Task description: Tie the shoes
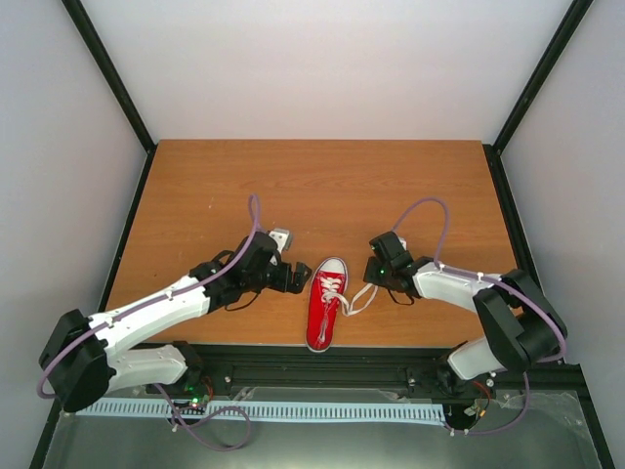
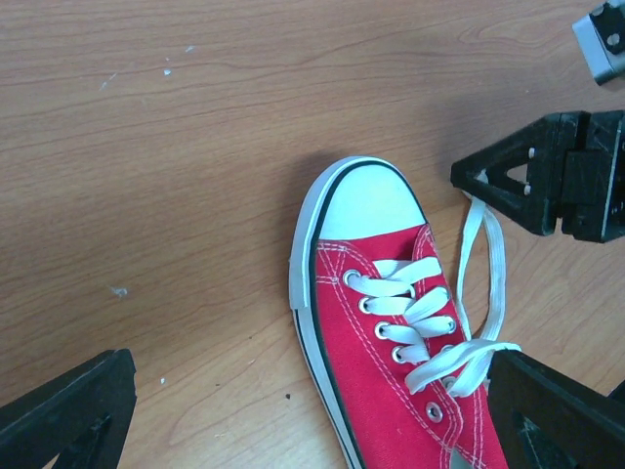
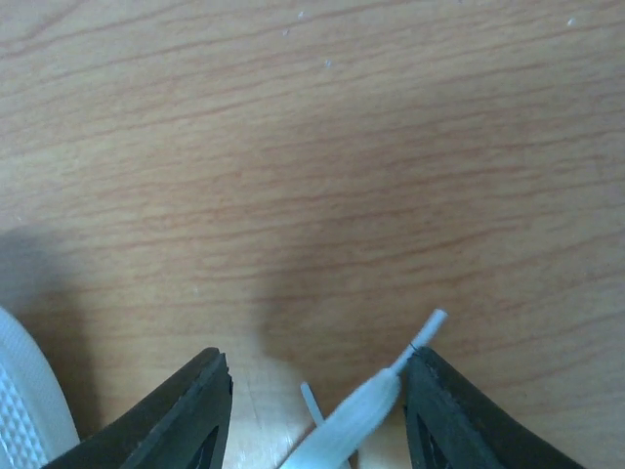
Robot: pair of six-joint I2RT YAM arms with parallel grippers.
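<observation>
Left claw (image 1: 301, 277); sneaker (image 1: 325, 308); right claw (image 1: 372, 276) — lace (image 3: 366, 405) perhaps touching.

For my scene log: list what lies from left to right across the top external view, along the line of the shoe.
left pincer → red sneaker → right pincer

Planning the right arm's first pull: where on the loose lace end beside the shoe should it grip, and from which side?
Probably the lace just behind its stiff tip, coming from straight above. It is a thin flat strip low against the table beside the shoe, so a side approach offers little to pinch. The right gripper has its open jaws either side of it.
</observation>
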